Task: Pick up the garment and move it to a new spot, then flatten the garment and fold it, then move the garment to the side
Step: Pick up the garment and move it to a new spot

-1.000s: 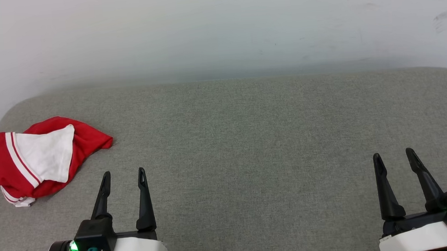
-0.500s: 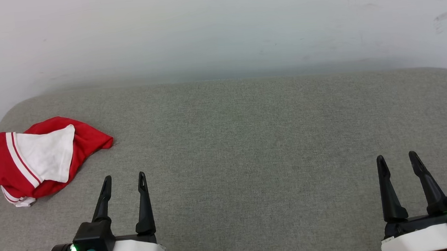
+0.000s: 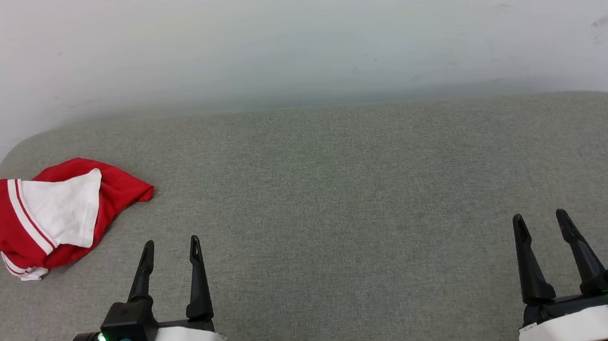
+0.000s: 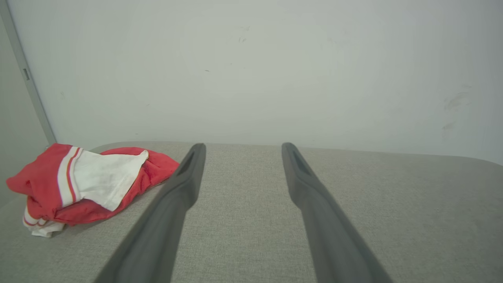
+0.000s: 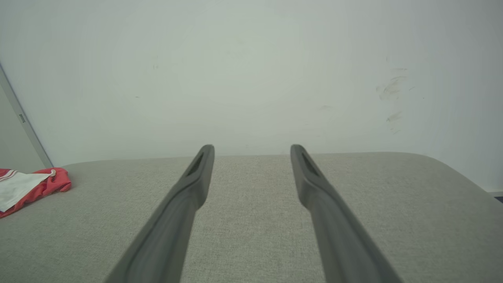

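garment [image 3: 50, 217] lies crumpled at the far left of the grey padded surface [image 3: 337, 189]. left gripper [image 3: 172, 246] and right gripper [image 3: 542, 218] hover above the surface, jaws spread and empty.

red-and-white striped garment [image 3: 50, 217], grey surface [image 3: 337, 189]

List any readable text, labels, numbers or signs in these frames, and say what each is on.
None can be read.
garment: crumpled, red cloth, a white sleeve and stripe trim showing; no letters or numbers visible on it.
wall: scuff marks, not writing.
small tag on the grey strip at the wall's edge: too small to read.
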### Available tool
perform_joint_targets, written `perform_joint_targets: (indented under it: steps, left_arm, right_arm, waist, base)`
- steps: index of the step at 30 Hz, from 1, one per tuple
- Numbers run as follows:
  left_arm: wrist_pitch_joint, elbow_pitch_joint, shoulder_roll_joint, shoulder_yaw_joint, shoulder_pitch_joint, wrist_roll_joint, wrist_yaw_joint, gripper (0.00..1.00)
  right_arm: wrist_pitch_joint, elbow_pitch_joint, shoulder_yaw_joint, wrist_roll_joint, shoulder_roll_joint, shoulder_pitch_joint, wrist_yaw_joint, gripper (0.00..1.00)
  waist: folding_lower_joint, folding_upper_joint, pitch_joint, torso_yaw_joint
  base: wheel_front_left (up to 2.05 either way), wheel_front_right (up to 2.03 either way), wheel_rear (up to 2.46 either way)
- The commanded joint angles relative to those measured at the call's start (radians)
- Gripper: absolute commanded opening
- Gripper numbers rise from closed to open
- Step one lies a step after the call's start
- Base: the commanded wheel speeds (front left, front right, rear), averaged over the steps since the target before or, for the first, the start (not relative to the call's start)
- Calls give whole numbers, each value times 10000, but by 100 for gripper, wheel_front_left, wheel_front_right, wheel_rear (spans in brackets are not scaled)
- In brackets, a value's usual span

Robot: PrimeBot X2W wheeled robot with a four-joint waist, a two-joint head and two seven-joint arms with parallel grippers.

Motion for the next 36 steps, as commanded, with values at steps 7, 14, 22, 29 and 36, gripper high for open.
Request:
perform_joint_targets:
  steps: [7,14,22,29,36]
  left_arm:
    - [-31,-8,-12,2,116,61,12,100]
    - [-31,16,-13,-24,87,68,39,100]
    - [-31,7,-11,85,27,34,102,100]
    - [-31,9,-11,202,0,74,116,100]
    - [-30,-10,-12,291,-13,59,92,100]
  right_arm:
    - [-28,33,7,62,13,106,-7,100]
    - [-28,59,5,59,13,138,-7,100]
    - [-27,22,63,22,13,94,-7,100]
    - [-28,-16,112,-46,14,162,-7,100]
    - [-27,-45,138,-24,13,187,-7,100]
  waist:
    - [0,0,-3,-5]
    - [0,0,7,78]
    - [0,0,47,319]
    - [0,0,65,901]
    - [0,0,115,1586]
  base:
    - [0,0,0]
    - [0,0,0]
    - [0,0,0]
    - [0,0,0]
    - [0,0,0]
